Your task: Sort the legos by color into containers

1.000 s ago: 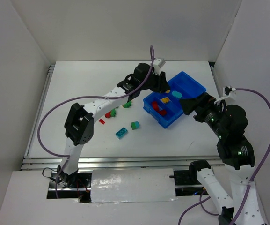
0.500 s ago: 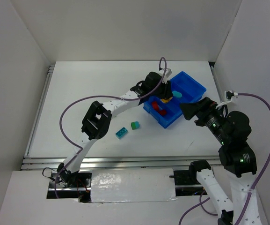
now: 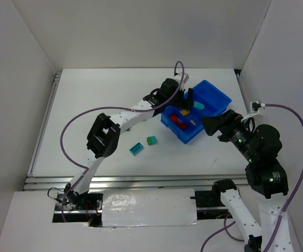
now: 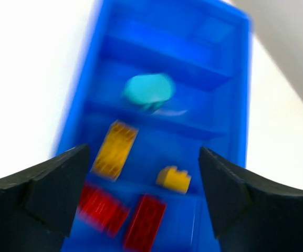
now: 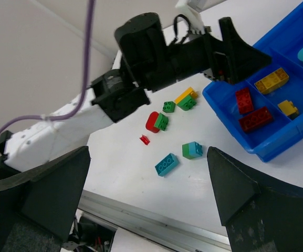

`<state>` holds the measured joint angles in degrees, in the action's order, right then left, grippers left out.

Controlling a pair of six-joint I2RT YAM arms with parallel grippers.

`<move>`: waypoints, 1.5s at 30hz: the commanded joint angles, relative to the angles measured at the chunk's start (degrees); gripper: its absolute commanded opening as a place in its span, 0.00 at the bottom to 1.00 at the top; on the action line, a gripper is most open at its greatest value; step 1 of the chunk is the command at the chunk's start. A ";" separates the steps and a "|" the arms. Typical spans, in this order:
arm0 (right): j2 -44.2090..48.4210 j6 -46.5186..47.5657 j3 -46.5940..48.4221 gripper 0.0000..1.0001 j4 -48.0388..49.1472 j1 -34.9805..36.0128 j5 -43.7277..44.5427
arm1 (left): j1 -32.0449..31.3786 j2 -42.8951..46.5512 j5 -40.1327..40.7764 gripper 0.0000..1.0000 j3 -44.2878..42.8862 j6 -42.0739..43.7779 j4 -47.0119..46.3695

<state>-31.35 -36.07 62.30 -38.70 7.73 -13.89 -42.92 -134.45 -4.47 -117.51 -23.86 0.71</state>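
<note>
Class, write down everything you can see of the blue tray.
The blue tray is one glossy, bright plastic rectangle, split by three dividers into four compartments in a row. It lies flat and askew on the white table, right of centre. The nearest compartment holds two red bricks, the next two yellow bricks, the third one teal piece; the farthest looks bare. The left claw hangs open above it, not visibly touching.

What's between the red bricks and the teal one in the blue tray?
Two yellow bricks, lying in their own section, shown best in the left wrist view.
</note>
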 commanded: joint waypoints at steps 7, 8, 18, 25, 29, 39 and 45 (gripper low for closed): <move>-3.01 1.10 -2.18 1.00 3.10 0.01 -5.88 | 5.47 28.36 29.26 1.00 16.15 -5.50 18.71; -3.71 1.27 -2.19 0.99 3.28 0.01 -6.23 | 6.17 30.20 29.17 1.00 17.74 -4.45 18.80; -4.94 2.68 -2.19 1.00 3.54 0.80 -10.36 | 12.68 30.06 4.21 1.00 33.00 32.72 9.47; -5.91 2.85 -2.45 1.00 4.51 1.50 -12.48 | 18.13 12.30 -8.01 0.97 19.43 37.04 25.22; -6.26 3.12 -2.10 1.00 4.25 1.85 -12.65 | 18.13 12.02 -8.19 0.98 22.24 34.85 20.13; -7.05 2.85 -2.36 1.00 5.39 2.38 -13.44 | 18.40 9.65 -11.79 0.80 23.21 33.52 20.22; -6.97 3.20 -2.45 1.00 4.95 2.64 -13.18 | 18.39 6.49 -11.70 0.72 19.08 32.73 21.70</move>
<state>-38.20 -33.76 60.03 -36.38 9.82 -26.37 -24.32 -125.62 -14.41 -95.77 8.73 22.55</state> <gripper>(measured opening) 0.994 0.741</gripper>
